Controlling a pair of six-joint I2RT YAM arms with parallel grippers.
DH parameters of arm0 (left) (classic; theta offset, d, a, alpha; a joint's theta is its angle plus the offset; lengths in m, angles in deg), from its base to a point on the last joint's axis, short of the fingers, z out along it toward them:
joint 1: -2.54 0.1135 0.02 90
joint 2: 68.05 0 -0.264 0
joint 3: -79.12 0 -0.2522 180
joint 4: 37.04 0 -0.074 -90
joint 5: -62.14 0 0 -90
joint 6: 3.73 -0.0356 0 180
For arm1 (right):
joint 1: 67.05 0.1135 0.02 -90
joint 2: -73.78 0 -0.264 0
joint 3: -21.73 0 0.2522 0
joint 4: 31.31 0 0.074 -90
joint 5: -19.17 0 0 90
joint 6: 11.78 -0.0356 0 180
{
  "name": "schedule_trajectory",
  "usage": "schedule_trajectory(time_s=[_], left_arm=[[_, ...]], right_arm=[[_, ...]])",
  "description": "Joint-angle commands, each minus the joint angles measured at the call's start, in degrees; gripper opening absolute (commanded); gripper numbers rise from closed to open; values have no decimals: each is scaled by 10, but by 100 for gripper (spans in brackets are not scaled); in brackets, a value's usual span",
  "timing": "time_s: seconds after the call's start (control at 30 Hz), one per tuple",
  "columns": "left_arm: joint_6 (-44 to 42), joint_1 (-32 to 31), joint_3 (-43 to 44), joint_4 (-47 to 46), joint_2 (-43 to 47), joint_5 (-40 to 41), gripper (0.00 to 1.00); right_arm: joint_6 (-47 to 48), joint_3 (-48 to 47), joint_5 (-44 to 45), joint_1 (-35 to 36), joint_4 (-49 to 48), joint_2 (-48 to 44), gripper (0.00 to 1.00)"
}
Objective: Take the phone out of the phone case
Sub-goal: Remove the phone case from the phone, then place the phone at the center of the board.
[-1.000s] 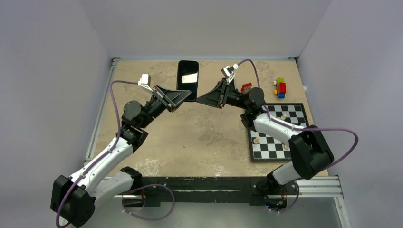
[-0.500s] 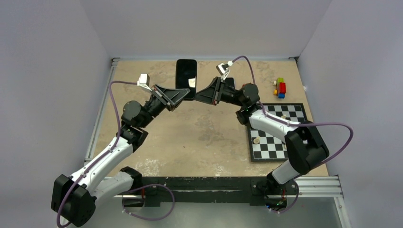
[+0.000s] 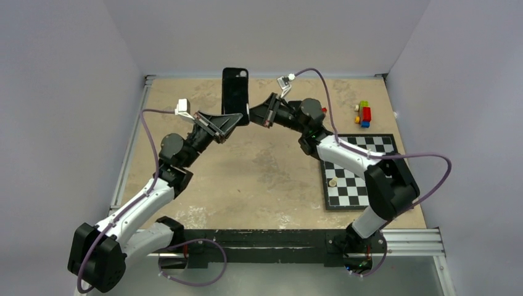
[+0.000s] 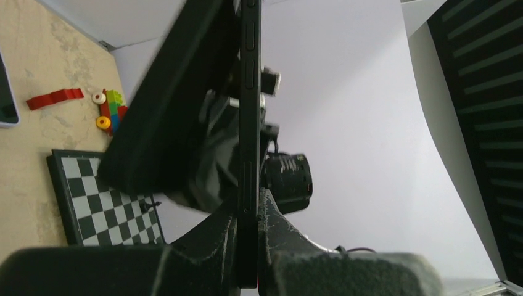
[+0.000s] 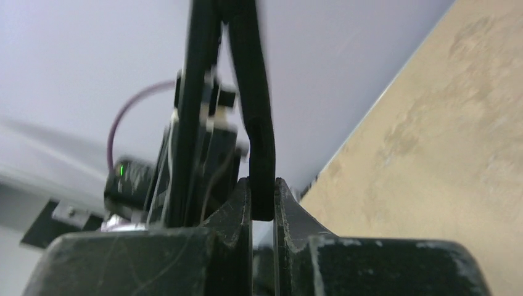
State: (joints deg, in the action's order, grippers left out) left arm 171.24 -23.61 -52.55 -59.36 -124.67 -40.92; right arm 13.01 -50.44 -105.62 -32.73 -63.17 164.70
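Right gripper (image 3: 249, 114) shifts left and clamps the phone case (image 3: 235, 92) edge. Case tips up: its dark screen side still faces the top camera.

A sandy tabletop boxed in by plain pale walls, seen from above.
The table (image 3: 247, 191) has a mottled tan surface with darker blotches near its middle. Smooth grey-lilac walls rise at the back (image 3: 265, 31), left (image 3: 55, 123) and right (image 3: 469, 92). A silver metal rail (image 3: 413, 240) runs along the near edge. The light is soft and even.
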Motion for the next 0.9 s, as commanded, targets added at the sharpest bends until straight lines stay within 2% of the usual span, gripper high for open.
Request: schedule_trajectory(time_s=[0.0, 0.17, 0.2, 0.37, 0.57, 0.7, 0.73, 0.8, 0.87], left_arm=[[24, -13, -31, -55, 13, -57, 0], [14, -13, -45, -38, 30, -56, 0], [8, -13, -49, -31, 35, -55, 0], [-12, 13, -60, 19, 39, -66, 0], [-85, 76, -37, 75, -33, -78, 0], [-144, 91, 39, 133, -143, -47, 0], [-137, 92, 51, 127, -174, -39, 0], [-138, 94, 75, 55, -248, -52, 0], [-143, 100, 129, 46, -335, -72, 0]], right_arm=[[-8, -114, 141, -29, -22, 48, 0], [-50, -174, 108, -77, -33, 121, 0], [-26, -185, 103, -90, -1, 124, 0], [187, -206, 122, -122, 301, 93, 0], [314, -33, 187, -132, 417, -45, 0], [312, 87, 166, -132, 414, -160, 0], [307, 109, 157, -131, 412, -179, 0], [302, 141, 132, -128, 420, -208, 0], [302, 169, 124, -128, 430, -237, 0]])
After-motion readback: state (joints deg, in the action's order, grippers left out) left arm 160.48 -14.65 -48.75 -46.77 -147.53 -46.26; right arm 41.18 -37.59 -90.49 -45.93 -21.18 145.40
